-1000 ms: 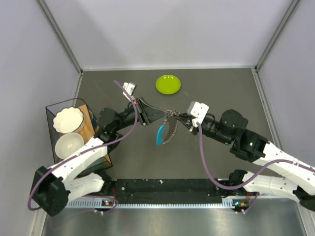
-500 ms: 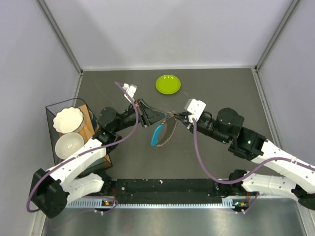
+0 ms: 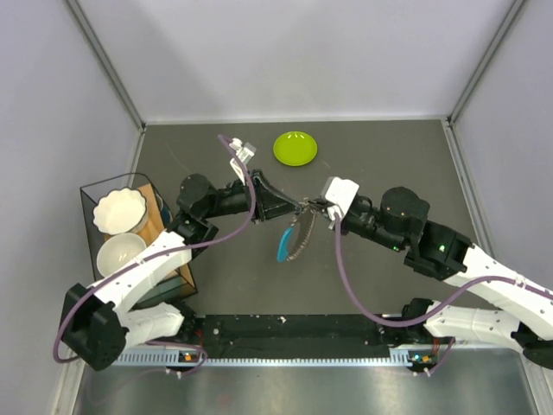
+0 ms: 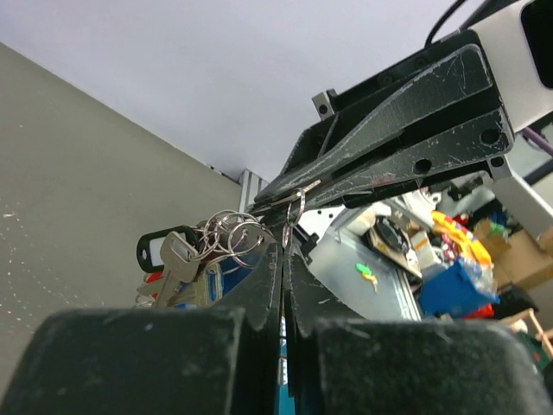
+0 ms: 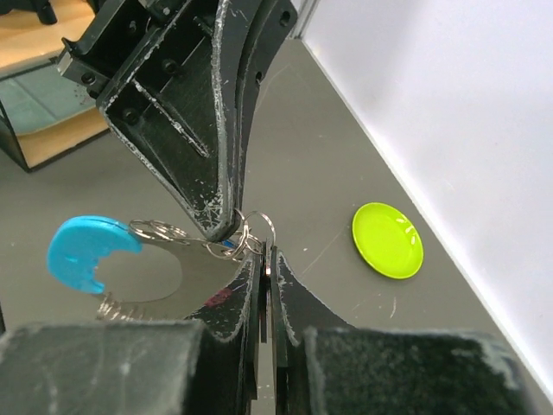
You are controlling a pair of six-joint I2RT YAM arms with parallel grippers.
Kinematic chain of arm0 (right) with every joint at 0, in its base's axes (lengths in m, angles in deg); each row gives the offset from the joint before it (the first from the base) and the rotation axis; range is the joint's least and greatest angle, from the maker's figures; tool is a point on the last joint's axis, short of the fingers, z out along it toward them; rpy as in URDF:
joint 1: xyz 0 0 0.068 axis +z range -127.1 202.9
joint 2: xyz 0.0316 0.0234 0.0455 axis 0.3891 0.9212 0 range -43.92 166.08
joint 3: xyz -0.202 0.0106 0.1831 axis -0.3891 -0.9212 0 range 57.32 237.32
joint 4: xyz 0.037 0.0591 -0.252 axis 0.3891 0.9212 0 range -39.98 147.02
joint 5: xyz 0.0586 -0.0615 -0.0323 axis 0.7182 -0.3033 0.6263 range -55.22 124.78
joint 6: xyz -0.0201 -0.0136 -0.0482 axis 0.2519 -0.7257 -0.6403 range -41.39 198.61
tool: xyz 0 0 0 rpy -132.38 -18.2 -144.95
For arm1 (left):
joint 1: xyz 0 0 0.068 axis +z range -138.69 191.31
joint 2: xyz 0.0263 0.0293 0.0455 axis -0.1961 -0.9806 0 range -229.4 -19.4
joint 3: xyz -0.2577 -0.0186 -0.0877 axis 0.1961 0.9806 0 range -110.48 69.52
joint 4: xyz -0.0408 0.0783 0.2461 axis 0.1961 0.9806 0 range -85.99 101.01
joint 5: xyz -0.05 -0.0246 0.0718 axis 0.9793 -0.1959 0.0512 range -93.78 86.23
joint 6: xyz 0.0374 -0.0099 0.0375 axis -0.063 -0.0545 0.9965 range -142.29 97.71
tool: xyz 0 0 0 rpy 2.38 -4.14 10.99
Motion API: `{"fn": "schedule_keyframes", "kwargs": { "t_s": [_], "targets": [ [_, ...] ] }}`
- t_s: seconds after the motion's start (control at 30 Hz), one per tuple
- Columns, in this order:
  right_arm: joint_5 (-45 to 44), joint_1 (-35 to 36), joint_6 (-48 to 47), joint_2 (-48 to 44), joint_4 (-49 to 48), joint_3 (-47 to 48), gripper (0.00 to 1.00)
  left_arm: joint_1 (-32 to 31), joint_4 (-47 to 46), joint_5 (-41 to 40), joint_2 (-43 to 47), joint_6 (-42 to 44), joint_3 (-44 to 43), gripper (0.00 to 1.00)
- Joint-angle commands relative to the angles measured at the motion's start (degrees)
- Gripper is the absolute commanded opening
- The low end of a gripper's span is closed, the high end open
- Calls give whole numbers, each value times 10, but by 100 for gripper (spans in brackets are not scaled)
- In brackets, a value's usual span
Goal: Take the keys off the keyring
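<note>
Centre of the top view: left hand [image 3: 295,206] and right hand [image 3: 310,207] meet tip to tip, each pinched fully closed on the keyring [image 3: 283,242], which hangs between them. The keys [image 4: 178,259] bunch at its rings.

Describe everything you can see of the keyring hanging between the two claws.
The keyring is a thin grey metal loop with small silver split rings at its top and a bright blue crescent tag. It hangs in the air, pinched at its top between the left claw and the right claw, both closed. The keys cluster by the rings.
</note>
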Motion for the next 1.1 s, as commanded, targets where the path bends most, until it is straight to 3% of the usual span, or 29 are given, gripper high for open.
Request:
{"fn": "schedule_keyframes", "kwargs": {
  "t_s": [0.0, 0.4, 0.83, 1.07],
  "targets": [
    [-10, -7, -87, -16, -61, 44, 0, 3, 23, 108, -23, 47, -34, 0],
    [46, -8, -256, -12, -52, 30, 1, 2, -16, 166, -42, 15, -47, 0],
    [101, -8, -317, 31, -43, 71, 12, 2, -42, 178, -63, -3, -50, 0],
    [85, -8, -320, 56, -26, 101, 1, 2, -60, 185, -75, -7, -46, 0]
  ]
}}
